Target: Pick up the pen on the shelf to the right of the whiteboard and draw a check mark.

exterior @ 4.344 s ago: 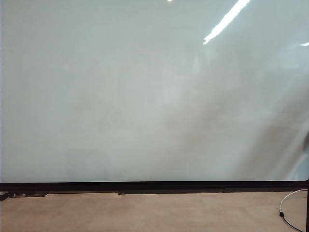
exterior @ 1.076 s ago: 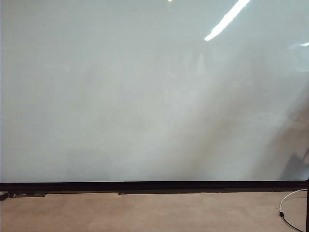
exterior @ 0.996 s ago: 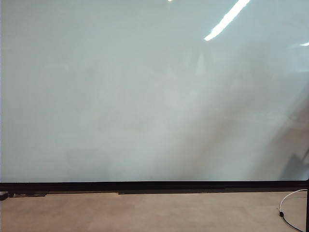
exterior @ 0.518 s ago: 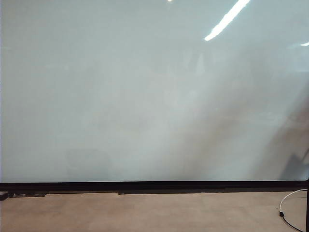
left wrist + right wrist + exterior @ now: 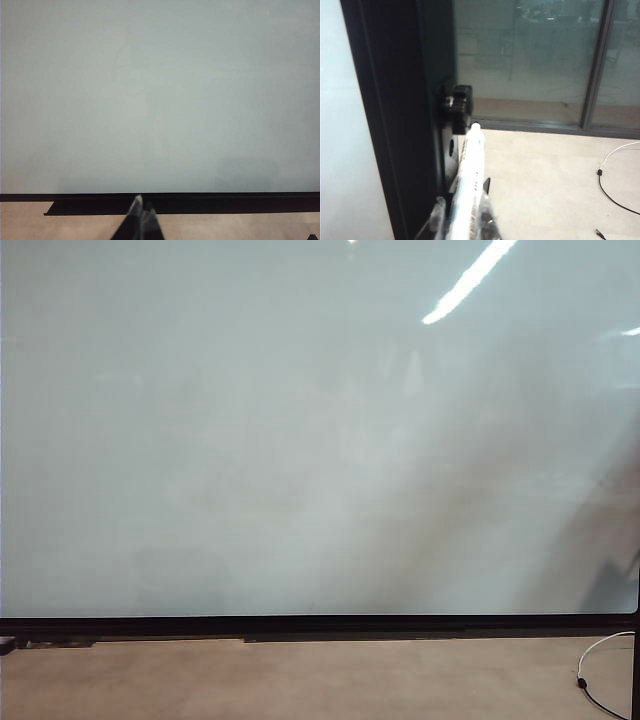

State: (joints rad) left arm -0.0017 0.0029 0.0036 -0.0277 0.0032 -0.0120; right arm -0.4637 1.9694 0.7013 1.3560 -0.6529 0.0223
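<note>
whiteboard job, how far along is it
Early stage. Nothing is drawn: the whiteboard is blank. In hand: the right gripper, beside the board's black frame, has its fingers around the pen, though a firm grip isn't certain. The left gripper sits shut and empty. Left: lift the pen, draw the check mark.

The whiteboard (image 5: pixel 300 440) face is seen bare and unobstructed across the exterior view. The left gripper (image 5: pixel 142 212) is held low before its bottom frame. The right gripper (image 5: pixel 462 220) is hemmed by the dark frame post (image 5: pixel 395 115) and a black clamp (image 5: pixel 456 106); open floor (image 5: pixel 545 180) lies alongside.
</note>
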